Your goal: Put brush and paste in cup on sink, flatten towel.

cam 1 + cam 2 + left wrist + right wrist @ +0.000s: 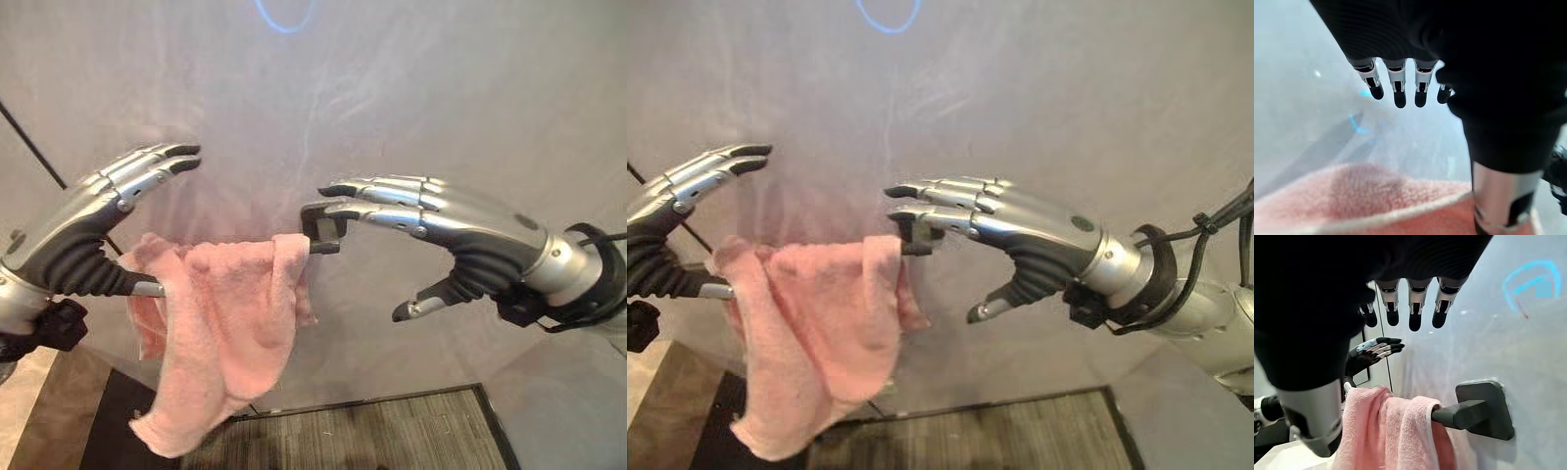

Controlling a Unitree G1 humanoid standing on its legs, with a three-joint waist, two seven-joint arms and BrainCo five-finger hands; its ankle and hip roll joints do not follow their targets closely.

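A pink towel (220,323) hangs bunched over a dark wall rail, whose bracket (1484,409) shows at its right end. The cloth is gathered toward the rail's middle and droops lower on its left side. My left hand (93,220) is raised above the rail's left end, fingers straight toward the wall, thumb by the towel (1376,196). My right hand (441,230) hovers at the rail's right end, fingers straight over the bracket, thumb hanging below. Neither hand holds the towel.
A pale grey wall (392,88) stands right behind the rail, with a blue ring mark (284,15) high up. Below are a dark striped floor mat (362,436) and a light counter corner (24,392) at lower left.
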